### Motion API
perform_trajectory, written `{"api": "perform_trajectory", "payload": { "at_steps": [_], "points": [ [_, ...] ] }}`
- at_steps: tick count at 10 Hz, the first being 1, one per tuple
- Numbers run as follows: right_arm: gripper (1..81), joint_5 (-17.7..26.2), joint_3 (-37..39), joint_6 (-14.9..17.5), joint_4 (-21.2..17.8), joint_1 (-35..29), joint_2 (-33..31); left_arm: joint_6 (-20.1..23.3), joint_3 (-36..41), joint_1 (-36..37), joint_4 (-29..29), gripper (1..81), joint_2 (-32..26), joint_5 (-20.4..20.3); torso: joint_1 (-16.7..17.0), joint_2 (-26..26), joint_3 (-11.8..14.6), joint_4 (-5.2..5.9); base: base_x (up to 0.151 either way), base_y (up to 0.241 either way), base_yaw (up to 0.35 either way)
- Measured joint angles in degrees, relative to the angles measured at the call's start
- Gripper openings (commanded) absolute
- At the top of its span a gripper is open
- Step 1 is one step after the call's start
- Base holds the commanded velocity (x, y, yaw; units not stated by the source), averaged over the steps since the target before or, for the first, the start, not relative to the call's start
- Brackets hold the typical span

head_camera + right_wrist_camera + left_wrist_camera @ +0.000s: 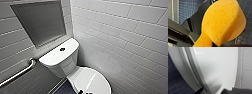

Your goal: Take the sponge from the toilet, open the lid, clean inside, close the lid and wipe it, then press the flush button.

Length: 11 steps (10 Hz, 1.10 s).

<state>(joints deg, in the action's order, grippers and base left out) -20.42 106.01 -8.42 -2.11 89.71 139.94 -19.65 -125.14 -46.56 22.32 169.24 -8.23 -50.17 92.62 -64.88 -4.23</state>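
The white toilet stands in the corner, its oval lid down over the bowl. The dark round flush button sits in the middle of the tank top. In the left wrist view the glossy lid is very close, and my left gripper is open, one dark finger on each side of the lid's rim. The orange-yellow sponge bulges out, squeezed and folded, with my right gripper shut on it above the dark blue tiled floor.
White tiled walls close in on the toilet at the back and right. A metal grab bar runs along the left wall under a grey recessed niche. Dark blue floor tiles lie beside the bowl.
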Motion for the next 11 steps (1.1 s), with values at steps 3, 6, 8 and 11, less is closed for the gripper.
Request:
{"api": "perform_trajectory", "payload": {
  "at_steps": [3, 6, 8, 11],
  "points": [
    [1.0, -0.6, -0.2, -0.1, -0.1, 0.1, -0.2, -1.2, -3.7, -0.2, 0.2, 81.1, 3.3, 1.2, 0.0, 0.0, 0.0, 0.02, 0.000, 0.000, 0.000],
    [1.0, -0.9, -0.1, -0.1, -0.4, 0.1, -0.2, -1.5, -6.6, -0.6, -1.0, 81.1, 6.5, 1.7, 0.0, 0.0, 0.0, 0.02, 0.000, 0.000, 0.000],
    [1.0, -1.0, -0.1, -0.2, -0.6, 0.1, -0.2, -1.5, -8.7, -1.3, -2.0, 81.1, 8.2, 0.9, 0.0, 0.0, 0.0, 0.02, 0.000, 0.000, 0.000],
    [1.0, -1.0, -0.1, -0.2, -0.6, 0.1, -0.2, -0.6, -15.1, -2.6, -2.7, 81.1, 8.4, -1.2, 0.0, 0.0, 0.0, 0.00, 0.000, 0.000, 0.000]
  ]
}}
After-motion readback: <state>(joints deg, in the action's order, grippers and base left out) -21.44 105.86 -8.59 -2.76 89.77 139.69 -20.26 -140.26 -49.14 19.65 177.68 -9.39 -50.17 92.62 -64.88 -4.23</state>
